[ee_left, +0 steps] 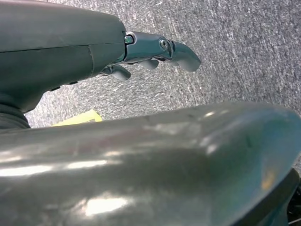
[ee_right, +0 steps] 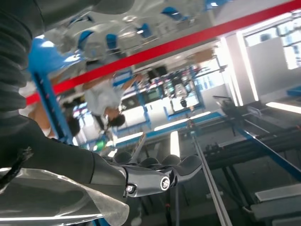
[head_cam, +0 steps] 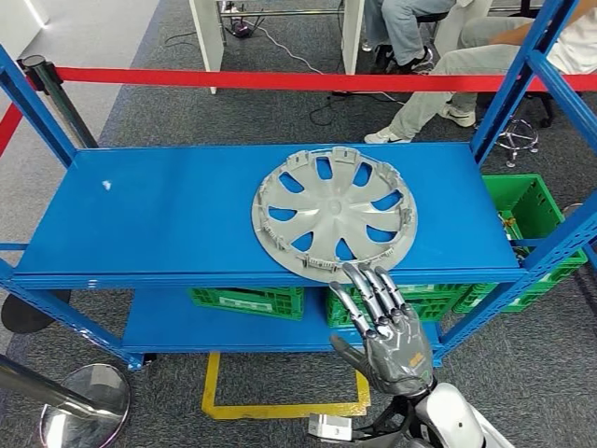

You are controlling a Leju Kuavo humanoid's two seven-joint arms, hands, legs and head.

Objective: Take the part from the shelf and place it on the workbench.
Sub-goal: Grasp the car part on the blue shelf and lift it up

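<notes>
Presently, hubcap (head_cam: 334, 214) lies flat on blue shelf (head_cam: 176, 210). Right hand (head_cam: 383, 331), fingers spread, holds nothing, fingertips at its near rim. Left hand (ee_left: 156, 49): over the carpet, holding nothing.

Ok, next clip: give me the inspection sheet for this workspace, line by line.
Surface: blue shelf top, a small white speck near its left end.
Job's things: silver wheel cover lies flat on the shelf, its near rim at the front edge.
Clutter: green crates on the lower shelf and beside the rack.
Hands: right robot hand open, fingertips at the cover's near rim; left robot hand hangs over carpet, holding nothing.
Cables: loose cables on the floor behind the red barrier.
Surroundings: seated people beyond the barrier.
</notes>
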